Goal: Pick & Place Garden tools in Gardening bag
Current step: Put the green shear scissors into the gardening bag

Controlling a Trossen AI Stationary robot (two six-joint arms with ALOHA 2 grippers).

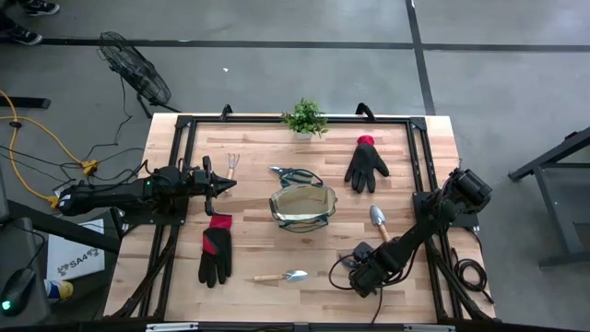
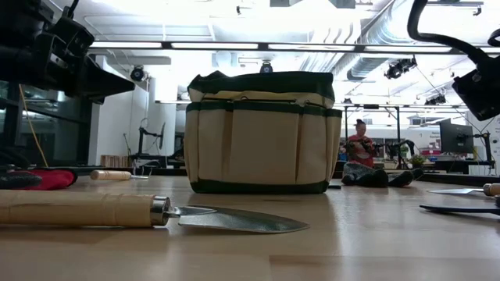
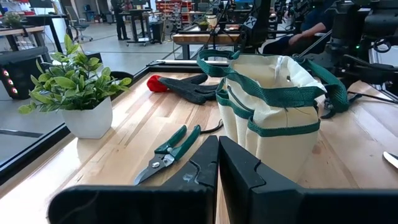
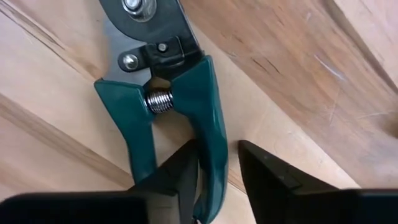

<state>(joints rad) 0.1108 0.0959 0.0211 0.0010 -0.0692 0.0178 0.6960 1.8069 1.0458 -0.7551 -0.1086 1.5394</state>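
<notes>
The wooden surface point(image 1: 249, 166) carries the gardening bag point(image 1: 301, 208) at its middle, mouth open upward, so tools scattered around it can be dropped in from either side. Two gloves point(image 1: 216, 247) lie apart, one nearer the left arm, the other point(image 1: 367, 163) toward the far right beside the potted plant point(image 1: 305, 117); trowels point(image 1: 281, 276) and a small rake point(image 1: 233, 164) ring the bag. The left pincer point(image 1: 224, 184) waits closed and empty, level above the surface, left of the bag. The right pincer point(image 4: 217, 165) is down at the near right, its fingers partly closed around one green handle of a pair of pruning shears point(image 4: 163, 87) lying flat, not yet lifted. Only the right wrist view shows that grip; from above the arm hides the shears. The left wrist view shows another pair of shears point(image 3: 168, 152) beside the bag.
</notes>
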